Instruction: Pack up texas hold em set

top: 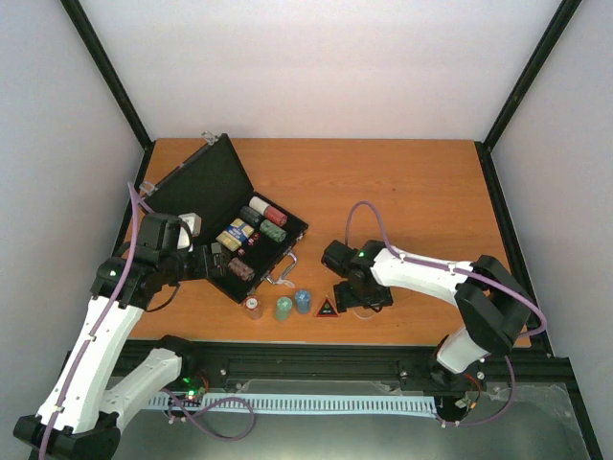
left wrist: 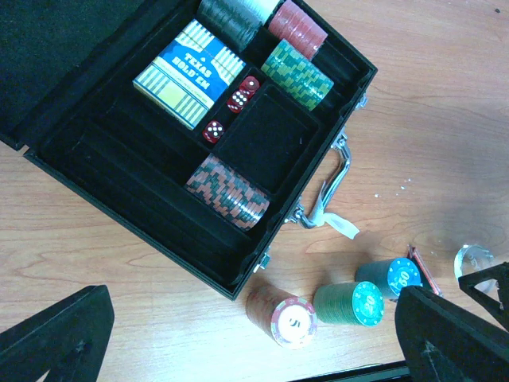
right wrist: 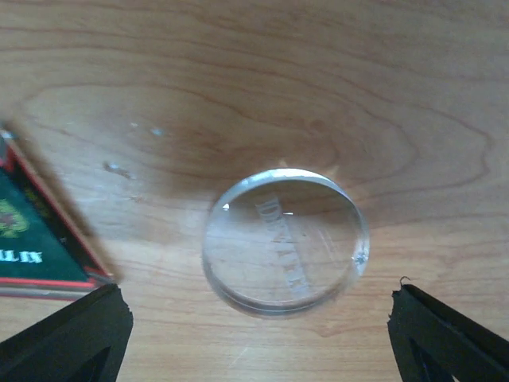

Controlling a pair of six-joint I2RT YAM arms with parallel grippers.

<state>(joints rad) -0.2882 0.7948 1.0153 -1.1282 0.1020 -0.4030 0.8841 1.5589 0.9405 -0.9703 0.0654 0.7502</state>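
Note:
The black case (top: 201,187) lies open at the table's left. In its tray (left wrist: 266,135) are a card deck (left wrist: 191,72), red dice (left wrist: 238,99) and several chip stacks (left wrist: 231,191). In front of the case, three chip stacks stand on the table: red (left wrist: 282,314), green (left wrist: 350,302) and blue (left wrist: 394,278). My left gripper (left wrist: 254,350) hovers open above the case, holding nothing. The clear disc (right wrist: 285,243) lies flat on the wood beside the black triangle (right wrist: 40,231). My right gripper (right wrist: 258,338) is open, low over the disc, with its fingers (right wrist: 67,338) wide apart and not touching it.
The case handle (left wrist: 330,187) with a white tag points toward the loose chips. The raised lid (top: 192,182) stands at the back left. Black frame rails (top: 383,359) run along the table's near edge, and white walls enclose the sides.

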